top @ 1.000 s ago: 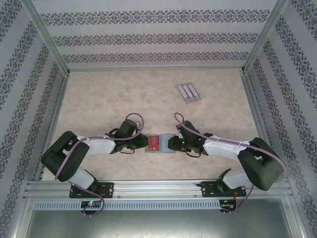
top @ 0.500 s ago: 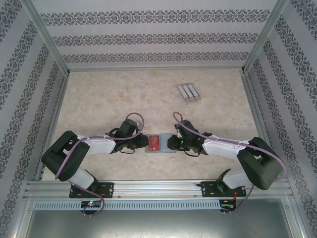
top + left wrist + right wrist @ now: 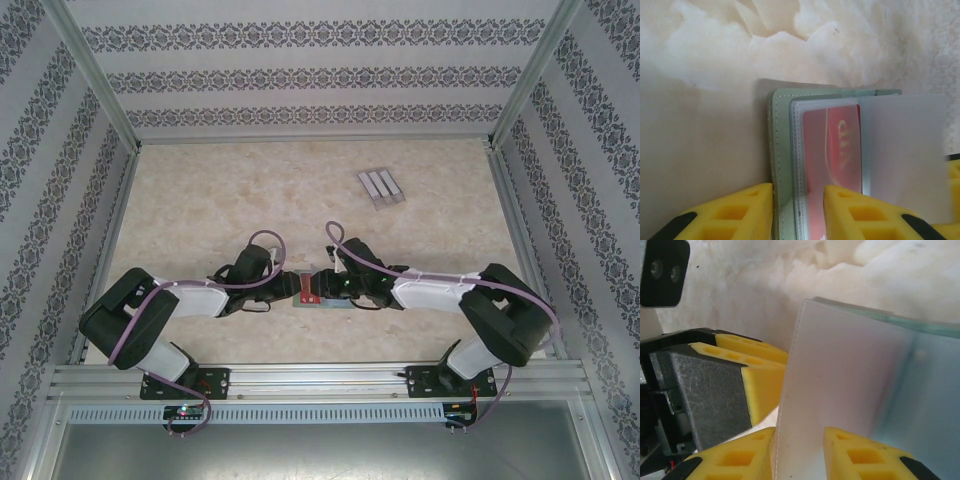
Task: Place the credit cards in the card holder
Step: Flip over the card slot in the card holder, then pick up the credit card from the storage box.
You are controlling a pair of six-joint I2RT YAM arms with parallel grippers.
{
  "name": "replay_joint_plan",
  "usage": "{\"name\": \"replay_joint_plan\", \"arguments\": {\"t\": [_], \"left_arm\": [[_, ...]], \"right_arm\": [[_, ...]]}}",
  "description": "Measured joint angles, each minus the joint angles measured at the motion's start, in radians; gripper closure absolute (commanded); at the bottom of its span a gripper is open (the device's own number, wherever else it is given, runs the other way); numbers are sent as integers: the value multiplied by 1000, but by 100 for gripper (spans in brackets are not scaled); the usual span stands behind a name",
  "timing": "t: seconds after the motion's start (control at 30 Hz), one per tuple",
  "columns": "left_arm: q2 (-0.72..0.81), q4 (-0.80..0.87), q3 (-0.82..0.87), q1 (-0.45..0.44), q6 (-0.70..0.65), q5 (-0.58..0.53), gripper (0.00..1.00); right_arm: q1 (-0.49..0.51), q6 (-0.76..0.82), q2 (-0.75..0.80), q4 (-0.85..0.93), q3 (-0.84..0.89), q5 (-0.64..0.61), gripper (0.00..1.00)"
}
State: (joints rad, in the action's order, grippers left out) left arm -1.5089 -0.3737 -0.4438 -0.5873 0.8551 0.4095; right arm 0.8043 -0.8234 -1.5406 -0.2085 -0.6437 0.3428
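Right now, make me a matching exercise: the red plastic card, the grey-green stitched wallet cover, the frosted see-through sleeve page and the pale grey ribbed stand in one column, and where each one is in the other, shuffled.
1. red plastic card
2. grey-green stitched wallet cover
3. frosted sleeve page
4. pale grey ribbed stand

A. standing between the right gripper's yellow fingers
B. alone, well beyond both grippers
C. tucked inside a clear pocket
D. outermost layer, its edge at the left gripper

Pairs: 1-C, 2-D, 3-A, 4-B
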Motion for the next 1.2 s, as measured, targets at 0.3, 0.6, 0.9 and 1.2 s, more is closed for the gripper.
{"name": "replay_joint_plan", "arguments": {"t": [0.3,0.6,0.9,1.2], "left_arm": [[52,-8,43,-1,44,-60,63],[111,14,76,0,71,-112,59],[101,42,56,0,74,-119,58],[58,99,11,13,73,-92,60]], "right_arm": [[11,-35,-104,-62,-35,44,59],[-115,12,38,-3,-43,43,53],[-301,286,72,244,-261,-126,53],[-404,589,-114,370,-591,-362,49]]}}
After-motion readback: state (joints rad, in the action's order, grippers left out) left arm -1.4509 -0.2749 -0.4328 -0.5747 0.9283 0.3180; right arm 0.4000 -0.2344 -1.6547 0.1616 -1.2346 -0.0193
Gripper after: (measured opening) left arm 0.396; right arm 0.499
